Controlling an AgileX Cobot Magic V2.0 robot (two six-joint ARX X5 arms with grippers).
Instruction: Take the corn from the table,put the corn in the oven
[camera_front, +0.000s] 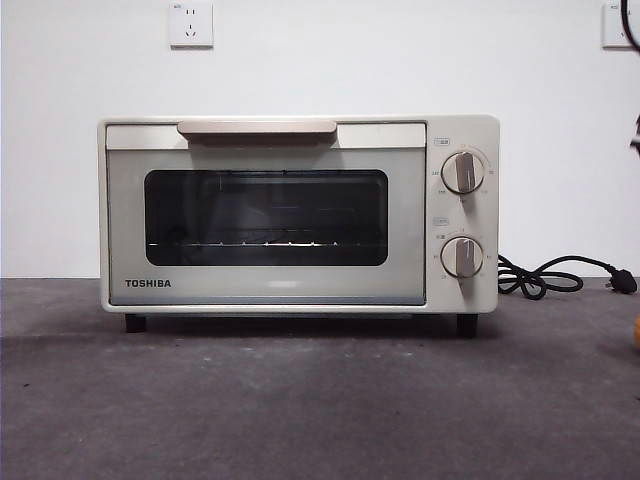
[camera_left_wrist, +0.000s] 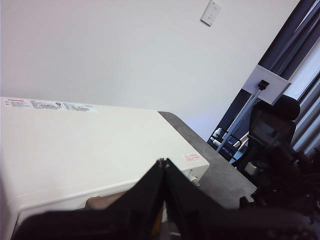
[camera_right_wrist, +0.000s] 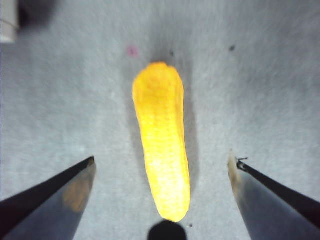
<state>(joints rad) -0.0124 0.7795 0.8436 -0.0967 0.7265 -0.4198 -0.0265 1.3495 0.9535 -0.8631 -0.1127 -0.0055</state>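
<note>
**Right claw poised over the corn, oven door not yet open**

Starting at the left, our left claw (camera_left_wrist: 162, 167) hangs above the oven (camera_front: 300, 215), near its front top edge, with its jaws pressed together and nothing between them. The oven sits toward the back of the table (camera_front: 300, 410), its door shut and the handle (camera_front: 257, 128) along the top of the door; both knobs (camera_front: 462, 172) are on the right side of its face, and the cord (camera_front: 545, 275) trails off toward the table's right edge.

Further right, our right claw (camera_right_wrist: 162, 175) is over the corn (camera_right_wrist: 161, 155), jaws spread wide to either side and touching nothing. The corn lies flat on the table between them; in the front view it lies beyond the right edge of what we see.

We judge we are at the first step, the pickup. Next we would lower the right claw and close across the cob's middle. The door must also be pulled down by its handle before the corn can go in, and the left claw looks well placed for that.
</note>
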